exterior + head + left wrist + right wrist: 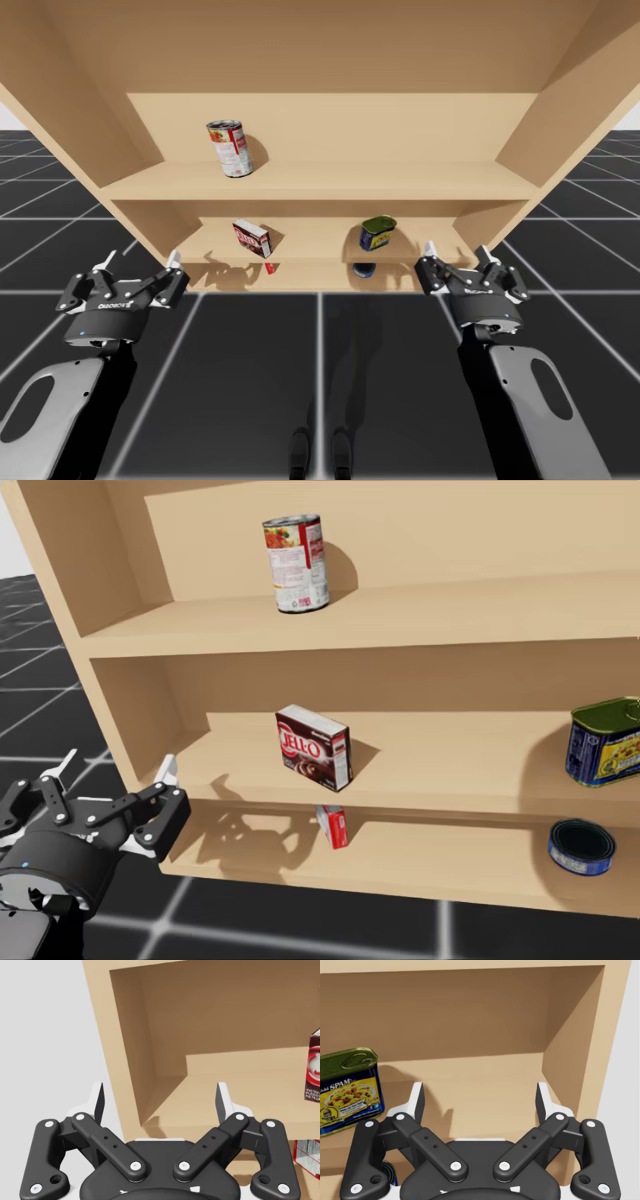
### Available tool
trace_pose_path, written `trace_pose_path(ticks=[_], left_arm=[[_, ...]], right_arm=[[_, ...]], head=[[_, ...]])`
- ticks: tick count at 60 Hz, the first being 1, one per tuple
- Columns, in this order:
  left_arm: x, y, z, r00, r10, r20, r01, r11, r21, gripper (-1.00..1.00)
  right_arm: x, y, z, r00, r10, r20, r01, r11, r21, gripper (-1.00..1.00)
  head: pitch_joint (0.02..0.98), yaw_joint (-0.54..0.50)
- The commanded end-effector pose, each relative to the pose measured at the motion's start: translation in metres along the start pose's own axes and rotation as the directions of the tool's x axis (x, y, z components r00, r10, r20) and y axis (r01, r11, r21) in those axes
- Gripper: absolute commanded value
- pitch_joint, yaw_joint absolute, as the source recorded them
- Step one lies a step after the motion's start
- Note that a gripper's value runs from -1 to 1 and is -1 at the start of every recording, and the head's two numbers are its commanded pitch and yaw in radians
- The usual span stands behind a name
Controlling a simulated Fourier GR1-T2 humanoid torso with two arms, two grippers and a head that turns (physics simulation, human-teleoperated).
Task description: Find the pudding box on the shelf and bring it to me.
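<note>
End effectors (pixel 140 260) (pixel 458 249) outside pudding box's (pixel 252 238) shelf (pixel 420 181)

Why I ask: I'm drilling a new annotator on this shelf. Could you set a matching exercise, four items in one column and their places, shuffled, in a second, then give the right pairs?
Things:
1. tall red-and-white can
2. pudding box
3. rectangular blue-and-green can
4. flat round blue can

Places:
A. lowest shelf
B. middle shelf, above the small red box
C. upper shelf
D. middle shelf, above item 4

Pairs: 1-C, 2-B, 3-D, 4-A.
</note>
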Motion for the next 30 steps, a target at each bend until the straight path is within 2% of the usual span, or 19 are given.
trace_pose_path(ticks=[1, 13, 16, 17, 21, 23, 28, 30], left_arm=[[0.001, -0.005, 0.002, 0.9999, 0.015, -0.002, -0.015, 1.000, -0.018, -1.00], [0.023, -0.016, 0.015, 0.9959, 0.088, -0.024, -0.090, 0.990, -0.113, -1.00], [0.029, -0.018, 0.018, 0.9950, 0.095, -0.030, -0.098, 0.987, -0.127, -1.00], [0.035, -0.021, 0.021, 0.9928, 0.110, -0.047, -0.116, 0.980, -0.160, -1.00], [0.044, -0.026, 0.025, 0.9883, 0.134, -0.073, -0.147, 0.965, -0.215, -1.00], [0.049, -0.030, 0.027, 0.9851, 0.147, -0.090, -0.165, 0.952, -0.257, -1.00], [0.059, -0.038, 0.028, 0.9794, 0.155, -0.130, -0.191, 0.918, -0.347, -1.00], [0.060, -0.039, 0.028, 0.9788, 0.155, -0.133, -0.193, 0.915, -0.354, -1.00]], right_arm=[[-0.001, 0.001, 0.000, 1.0000, 0.000, -0.003, 0.000, 1.000, 0.002, -1.00], [-0.002, 0.001, 0.000, 1.0000, -0.003, -0.008, 0.003, 1.000, 0.001, -1.00], [-0.002, 0.001, 0.000, 1.0000, -0.003, -0.009, 0.003, 1.000, 0.001, -1.00], [-0.002, 0.001, 0.000, 1.0000, -0.003, -0.008, 0.003, 1.000, 0.003, -1.00], [-0.002, 0.002, 0.000, 1.0000, 0.003, -0.006, -0.003, 1.000, 0.012, -1.00], [-0.001, 0.003, 0.001, 1.0000, -0.008, 0.001, 0.008, 1.000, 0.030, -1.00], [-0.001, 0.003, 0.000, 1.0000, -0.003, 0.006, 0.003, 1.000, 0.029, -1.00], [-0.002, 0.003, 0.000, 1.0000, -0.003, 0.005, 0.003, 1.000, 0.029, -1.00]], head=[[0.551, 0.27], [0.547, 0.26], [0.545, 0.26], [0.540, 0.25], [0.531, 0.25], [0.527, 0.25], [0.523, 0.24], [0.522, 0.24]])
